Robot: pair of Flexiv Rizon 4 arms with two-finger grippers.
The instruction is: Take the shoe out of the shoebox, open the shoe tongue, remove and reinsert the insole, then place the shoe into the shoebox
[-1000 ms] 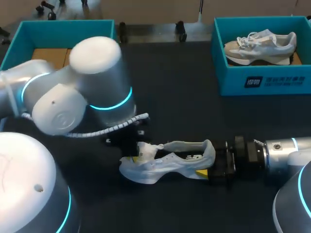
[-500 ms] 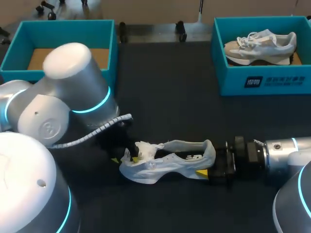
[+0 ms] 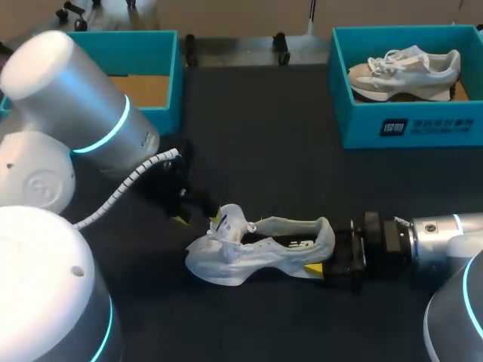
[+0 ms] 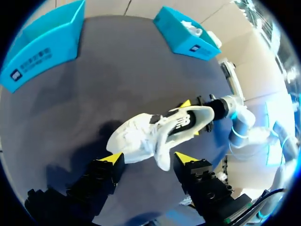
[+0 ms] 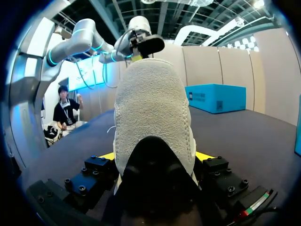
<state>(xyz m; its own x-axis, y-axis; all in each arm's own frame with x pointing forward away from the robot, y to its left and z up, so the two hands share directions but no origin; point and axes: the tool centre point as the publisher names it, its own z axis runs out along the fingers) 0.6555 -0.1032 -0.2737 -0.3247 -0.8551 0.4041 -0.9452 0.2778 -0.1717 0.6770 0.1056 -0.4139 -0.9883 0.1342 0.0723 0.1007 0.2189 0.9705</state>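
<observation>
A white shoe (image 3: 256, 253) lies toe-left on the near part of the dark desk (image 3: 272, 151). The right pincer (image 3: 326, 265), coming in from the right, grips its heel. The left pincer (image 3: 198, 219) hangs at the toe end with its yellow tips spread, one just beside the upturned tongue (image 3: 228, 220). At the far left stands a teal shoebox (image 3: 143, 49) with a bare cardboard floor. At the far right, a matching shoebox (image 3: 423, 121) holds a second shoe (image 3: 404, 72).
</observation>
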